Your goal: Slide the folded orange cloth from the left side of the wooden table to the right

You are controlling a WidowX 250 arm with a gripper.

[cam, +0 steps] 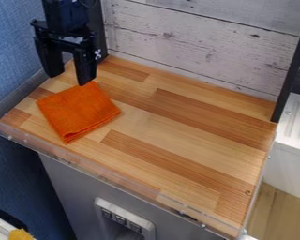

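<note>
The folded orange square cloth (78, 111) lies just below the black two-finger gripper (69, 78), fingers apart, upper left of frame.

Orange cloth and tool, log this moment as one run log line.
orange cloth: folded, flat, view's left, on wooden tabletop | tool: open, near cloth's far corner | grip: empty

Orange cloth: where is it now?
Camera view: the orange cloth lies at image left on the wooden top, just below the open gripper in the picture.
</note>
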